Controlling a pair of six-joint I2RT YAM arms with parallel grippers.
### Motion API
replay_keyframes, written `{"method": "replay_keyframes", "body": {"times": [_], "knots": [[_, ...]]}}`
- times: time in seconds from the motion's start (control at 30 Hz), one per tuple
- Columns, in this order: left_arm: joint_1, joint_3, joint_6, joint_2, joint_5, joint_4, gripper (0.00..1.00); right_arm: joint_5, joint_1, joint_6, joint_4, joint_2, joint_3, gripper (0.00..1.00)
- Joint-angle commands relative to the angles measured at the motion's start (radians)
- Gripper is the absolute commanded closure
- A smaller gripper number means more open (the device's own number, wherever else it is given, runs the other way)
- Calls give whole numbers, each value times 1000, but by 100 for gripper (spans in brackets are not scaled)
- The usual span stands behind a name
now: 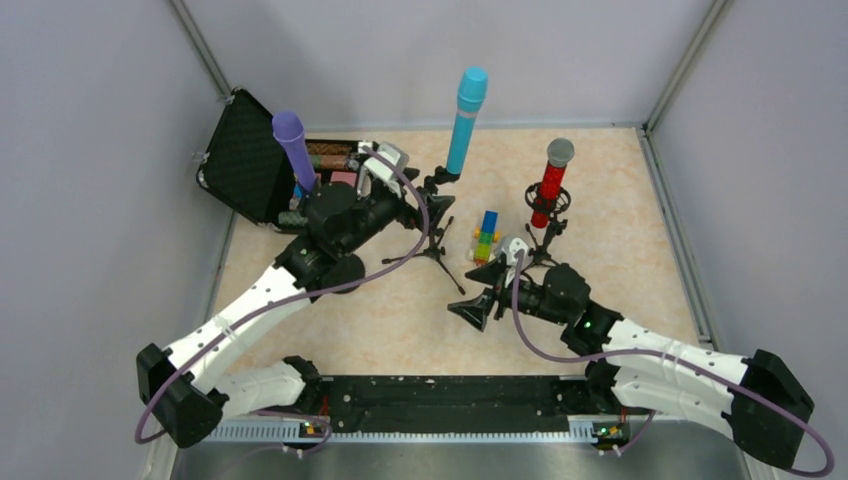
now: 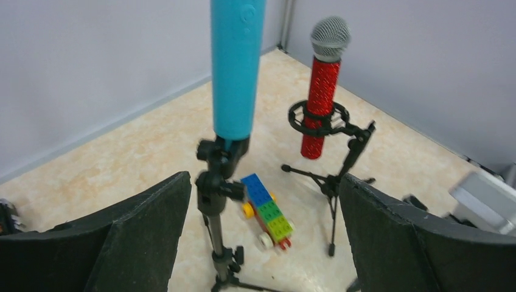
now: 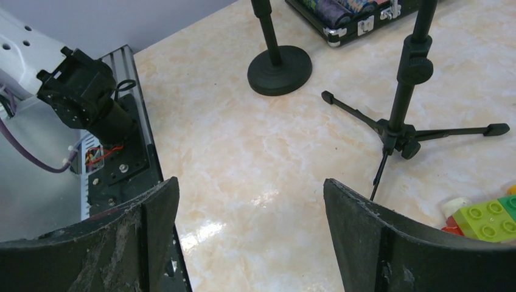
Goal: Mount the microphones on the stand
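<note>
Left wrist view: my left tool [image 2: 264, 179] gapes empty before the cyan microphone [image 2: 237, 67], upright on its tripod stand [image 2: 218, 201]; red microphone [image 2: 321, 91] sits in the ring stand [image 2: 297, 119] beside it; top view: purple microphone [image 1: 294, 150] upright near the black case [image 1: 245, 155]; my right tool [image 3: 251, 182] open over the surface [image 3: 243, 140]

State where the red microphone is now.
In the top view the red microphone stands upright in the ring of its tripod, right of the cyan microphone and block toy.

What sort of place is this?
Probably a robot lab test cell: grey panels wall in a marble-look tabletop, left arm and right arm bolted at its near edge, a toy cyan microphone on a stand.
</note>
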Motion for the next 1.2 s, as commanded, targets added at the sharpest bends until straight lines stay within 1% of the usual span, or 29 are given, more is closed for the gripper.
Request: {"method": "replay_keyframes", "body": {"times": [0.0,0.17,0.2,0.33,0.43,0.53,0.63,0.77,0.97,1.07,1.17], "knots": [[2,-82,-61,-106,122,-25,4,-6,-2,12,-86,-31,76,14],[2,-190,-85,-211,152,-119,4,31,-4,33,-285,-58,114,14],[1,-206,-89,-228,149,-163,3,45,-3,42,-319,-65,114,14],[2,-259,-105,-284,91,-284,1,98,-5,69,-461,-115,111,12],[1,-294,-99,-315,30,-365,1,159,-6,114,-554,-155,98,7],[2,-340,-115,-350,-62,-425,1,236,-6,171,-639,-196,93,5],[2,-373,-153,-389,-205,-480,1,327,-23,234,-743,-217,108,4],[2,-387,-195,-434,-374,-548,1,431,-68,317,-858,-196,140,5],[2,-395,-272,-470,-651,-635,1,576,-147,370,-918,-110,172,5],[2,-394,-257,-481,-715,-630,1,669,-175,358,-914,-111,173,4],[2,-416,-219,-482,-795,-586,1,753,-187,326,-888,-142,160,4]]}}
